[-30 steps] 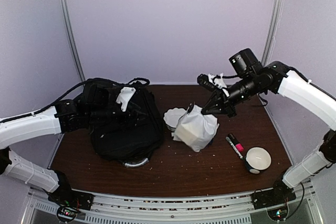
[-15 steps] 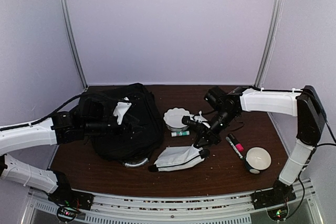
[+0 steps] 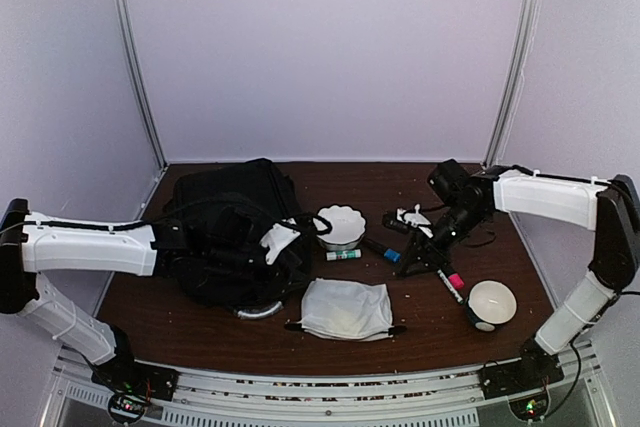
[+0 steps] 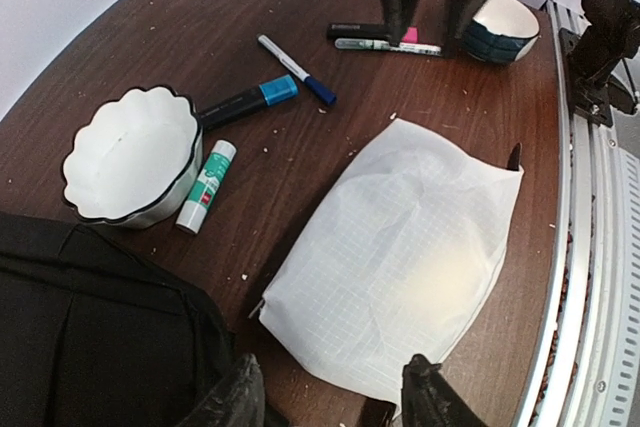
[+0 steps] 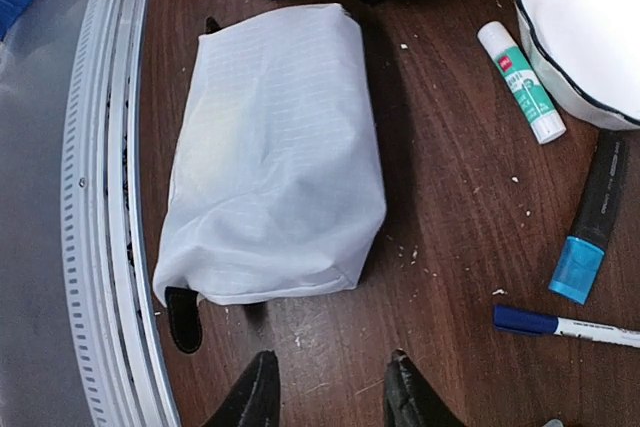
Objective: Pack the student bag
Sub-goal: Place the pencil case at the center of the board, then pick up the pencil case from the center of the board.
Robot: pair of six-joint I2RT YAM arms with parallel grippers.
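Observation:
The black student bag (image 3: 225, 237) lies at the left of the table, its silvery handle (image 3: 258, 312) toward the front. It also shows in the left wrist view (image 4: 90, 337). A white grid pouch (image 3: 345, 309) lies flat just right of the bag, also in the left wrist view (image 4: 400, 257) and the right wrist view (image 5: 270, 157). My left gripper (image 3: 296, 243) is open and empty over the bag's right edge, and the pouch's near end lies below it (image 4: 330, 397). My right gripper (image 3: 422, 259) is open and empty, right of the pouch (image 5: 325, 392).
A white scalloped bowl (image 3: 340, 225), a glue stick (image 3: 343, 255), a blue-capped highlighter (image 3: 383, 250) and a blue pen (image 4: 295, 69) lie behind the pouch. A pink-capped marker (image 3: 452, 282) and a white-and-blue bowl (image 3: 490, 302) sit at the right. The metal rail (image 5: 100, 197) runs along the front edge.
My right gripper lowered the white pouch to the table, let go of it and drew back right. My left arm swung right across the bag toward the pouch.

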